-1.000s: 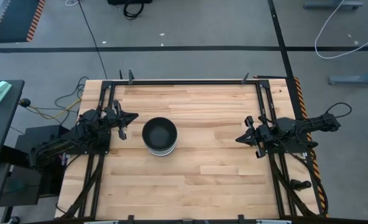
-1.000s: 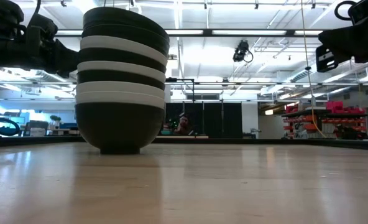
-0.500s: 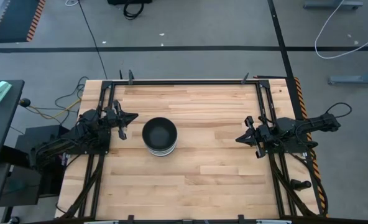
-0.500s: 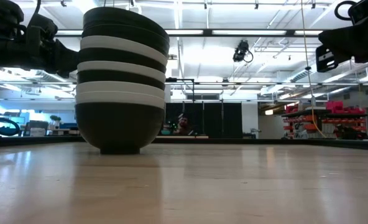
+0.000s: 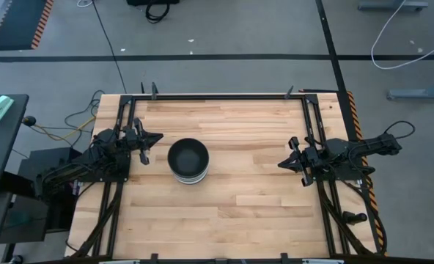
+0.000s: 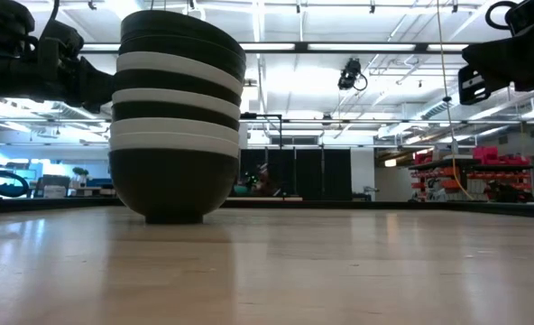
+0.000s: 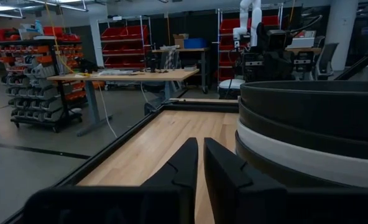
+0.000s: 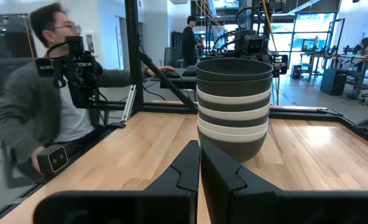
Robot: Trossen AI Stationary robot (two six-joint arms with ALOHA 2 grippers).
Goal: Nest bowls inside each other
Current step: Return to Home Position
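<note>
Bowls [image 5: 188,160] sit nested in one stack on the table [image 5: 246,213] — black one on top. Left gripper [image 5: 157,137] is just beside the stack, right gripper [image 5: 281,164] well apart from it on the other side — both with fingers pressed together, pinching nothing.

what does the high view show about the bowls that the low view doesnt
Only the high view: the whole table, the stack of bowls left of its centre, the left gripper just beside it and the right gripper well away; the top bowl is black inside. Only the low view: the stack's side, with black and white bands, black at bottom and top, and the room behind. Both: one single stack standing on the table, held by neither gripper.
</note>
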